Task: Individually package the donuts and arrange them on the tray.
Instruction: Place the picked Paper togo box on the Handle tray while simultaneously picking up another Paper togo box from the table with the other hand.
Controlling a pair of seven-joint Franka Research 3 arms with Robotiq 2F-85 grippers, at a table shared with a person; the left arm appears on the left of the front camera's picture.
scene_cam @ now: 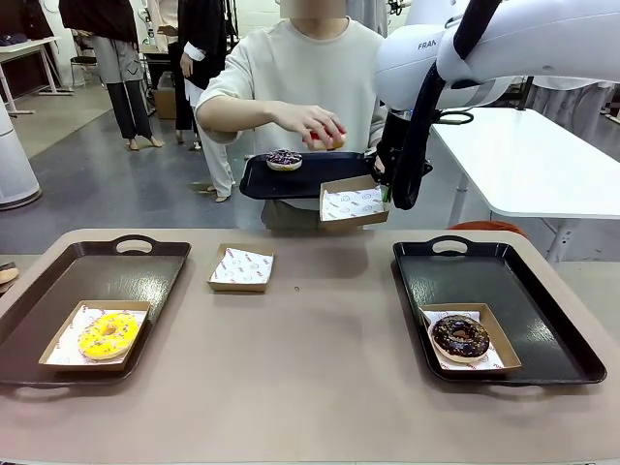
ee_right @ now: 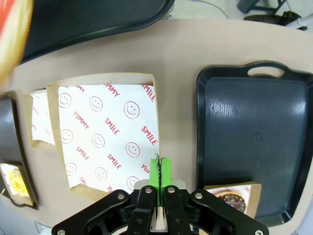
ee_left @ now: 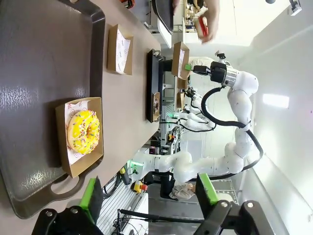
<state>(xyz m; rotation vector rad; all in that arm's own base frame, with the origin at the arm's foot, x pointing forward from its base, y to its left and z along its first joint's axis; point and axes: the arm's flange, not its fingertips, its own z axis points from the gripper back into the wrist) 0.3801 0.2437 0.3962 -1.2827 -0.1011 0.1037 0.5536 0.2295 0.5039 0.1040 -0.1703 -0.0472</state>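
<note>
Right pincer [ee_right: 160, 171] is clamped on the rim of the empty box [scene_cam: 353, 203]; left pincer [ee_left: 149, 193] stands apart. The red donut [ee_left: 203, 28] — soft, sticky-glazed, probably best gripped by its sides — sits in the person's hand [scene_cam: 310, 123], eleven o'clock of the box.

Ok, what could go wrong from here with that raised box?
The right hand pinches the empty box by one edge only; a donut's weight could tip it or pull it loose.
The person's hand with the red donut hovers close by; a sudden move might bump it.
</note>
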